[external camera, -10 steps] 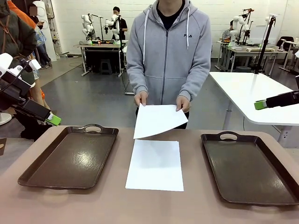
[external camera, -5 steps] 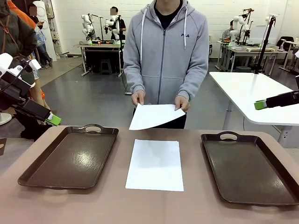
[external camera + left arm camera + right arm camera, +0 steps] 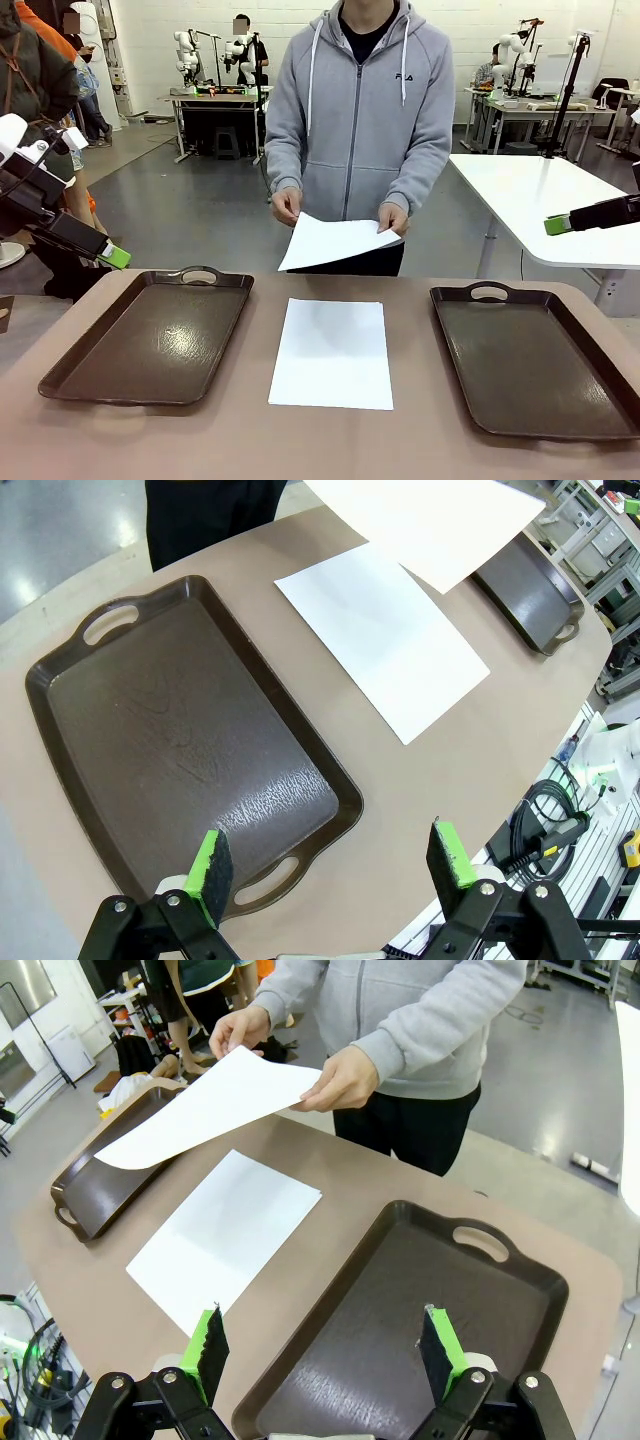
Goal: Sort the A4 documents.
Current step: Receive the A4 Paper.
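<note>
Left wrist view: sheet [image 3: 385, 640] beyond hand [image 3: 330, 852]

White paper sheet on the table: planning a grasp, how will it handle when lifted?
Thin white paper sheet lies flush on the tan table, so pinching an edge looks hard. Probably light and floppy: the hand-held sheet curves slightly.
</note>
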